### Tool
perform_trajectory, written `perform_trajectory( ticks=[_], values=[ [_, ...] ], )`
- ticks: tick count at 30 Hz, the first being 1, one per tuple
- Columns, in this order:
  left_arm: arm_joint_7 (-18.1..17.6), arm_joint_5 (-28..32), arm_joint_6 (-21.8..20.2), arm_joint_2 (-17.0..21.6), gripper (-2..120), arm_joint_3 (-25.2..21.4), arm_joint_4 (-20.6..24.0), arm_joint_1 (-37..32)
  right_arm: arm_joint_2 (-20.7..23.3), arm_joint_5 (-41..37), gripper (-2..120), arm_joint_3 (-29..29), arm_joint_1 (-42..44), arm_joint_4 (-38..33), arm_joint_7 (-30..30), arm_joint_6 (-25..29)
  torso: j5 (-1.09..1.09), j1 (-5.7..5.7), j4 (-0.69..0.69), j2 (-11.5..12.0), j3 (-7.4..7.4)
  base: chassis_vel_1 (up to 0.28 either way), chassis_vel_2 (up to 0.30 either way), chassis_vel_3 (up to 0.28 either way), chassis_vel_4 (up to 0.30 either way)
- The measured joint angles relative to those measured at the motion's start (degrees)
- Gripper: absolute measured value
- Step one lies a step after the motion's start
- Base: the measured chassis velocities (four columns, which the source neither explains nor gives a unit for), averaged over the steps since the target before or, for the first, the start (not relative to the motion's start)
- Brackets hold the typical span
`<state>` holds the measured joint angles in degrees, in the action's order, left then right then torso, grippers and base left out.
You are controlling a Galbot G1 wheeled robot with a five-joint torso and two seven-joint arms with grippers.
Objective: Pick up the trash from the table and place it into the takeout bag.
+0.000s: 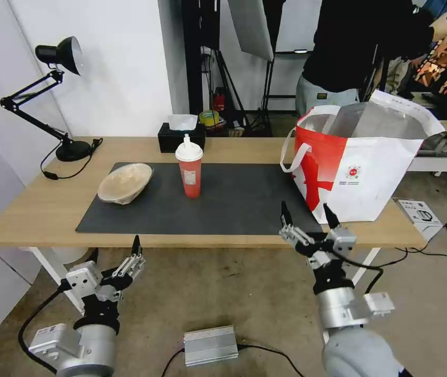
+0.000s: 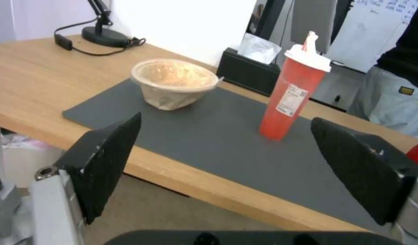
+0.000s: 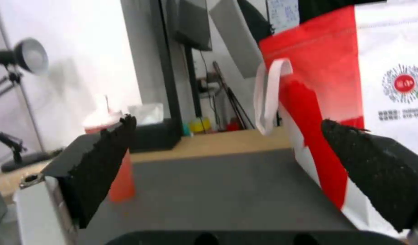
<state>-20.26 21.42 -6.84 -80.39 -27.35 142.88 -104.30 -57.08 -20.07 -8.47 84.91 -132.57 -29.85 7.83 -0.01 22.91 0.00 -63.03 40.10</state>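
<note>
Fingers [image 2: 106, 160] spread; one red cup [image 1: 189, 168], one beige bowl [image 1: 124, 183].

White wall [image 1: 123, 68], beige floor [image 1: 223, 293], lamp [image 1: 58, 57]

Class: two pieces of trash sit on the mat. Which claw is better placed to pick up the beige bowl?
Probably left. The left claw hangs open below the table's near edge on the bowl's side; the right claw is open by the bag, past the cup.
</note>
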Motion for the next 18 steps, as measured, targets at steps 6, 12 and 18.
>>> perform_trajectory(
  ticks=[6, 12, 18],
  values=[
    [1.1, -0.6, 0.5, -0.2, 100, 0.2, -0.1, 0.0, 0.3, 1.1, 100, 0.7, 1.4, 0.4, -1.4, -2.0, 0.00, 0.01, 0.00, 0.0, 0.00, 0.000, 0.000, 0.000, 0.000],
    [1.6, -1.3, 1.1, -0.6, 100, 0.5, -0.7, 0.0, -0.2, 2.3, 100, 1.3, 3.0, 0.7, -2.4, -3.5, 0.01, 0.01, 0.00, 0.0, 0.00, 0.000, 0.000, 0.000, 0.000],
    [1.4, -1.3, 1.4, -0.4, 100, 0.4, -1.2, 0.0, 0.1, 2.5, 100, 1.7, 4.2, 0.7, -4.1, -5.9, 0.01, 0.01, 0.00, 0.0, 0.00, 0.000, 0.000, 0.000, 0.000]
  ],
)
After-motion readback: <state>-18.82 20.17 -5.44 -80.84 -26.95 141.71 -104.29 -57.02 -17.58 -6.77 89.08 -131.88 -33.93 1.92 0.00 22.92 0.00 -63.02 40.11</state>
